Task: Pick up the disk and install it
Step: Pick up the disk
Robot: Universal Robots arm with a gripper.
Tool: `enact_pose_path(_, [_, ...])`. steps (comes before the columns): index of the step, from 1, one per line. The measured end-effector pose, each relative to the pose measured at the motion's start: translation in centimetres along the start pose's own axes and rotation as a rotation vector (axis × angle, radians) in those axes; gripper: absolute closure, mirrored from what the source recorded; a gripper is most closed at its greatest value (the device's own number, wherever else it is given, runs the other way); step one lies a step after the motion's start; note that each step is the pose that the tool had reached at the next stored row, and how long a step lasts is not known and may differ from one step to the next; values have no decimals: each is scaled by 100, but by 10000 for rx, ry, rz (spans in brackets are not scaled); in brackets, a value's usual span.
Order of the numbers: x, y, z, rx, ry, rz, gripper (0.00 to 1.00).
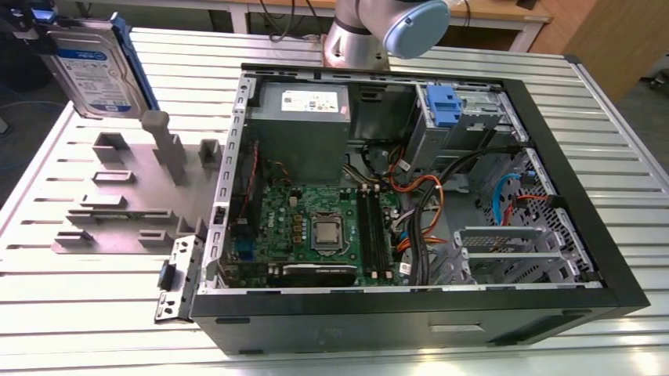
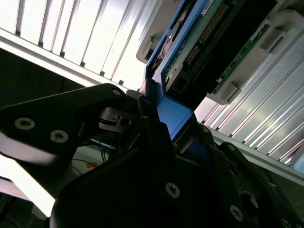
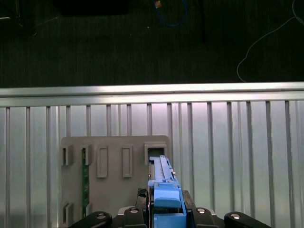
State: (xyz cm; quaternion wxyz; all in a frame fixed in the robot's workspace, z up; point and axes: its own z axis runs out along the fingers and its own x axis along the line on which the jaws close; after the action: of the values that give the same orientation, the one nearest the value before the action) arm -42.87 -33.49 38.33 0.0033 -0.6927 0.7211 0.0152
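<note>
pincer (image 3: 164, 212) grasping the disk (image 1: 96, 70) over the grey slotted fixture (image 1: 115, 200); open computer case (image 1: 418, 315) holds motherboard (image 1: 303, 207).

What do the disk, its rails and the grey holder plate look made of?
The disk looks like bare metal, going by the dull silver sheen of its casing. Its rails seem to be blue plastic: even, matte colour. The holder plate is matte grey, probably plastic, though painted metal can't be ruled out.
</note>
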Motion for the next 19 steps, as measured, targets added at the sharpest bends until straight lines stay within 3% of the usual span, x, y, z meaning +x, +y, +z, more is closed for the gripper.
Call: enact_pose_path(19, [-2,1,-85,0,0,0,63])
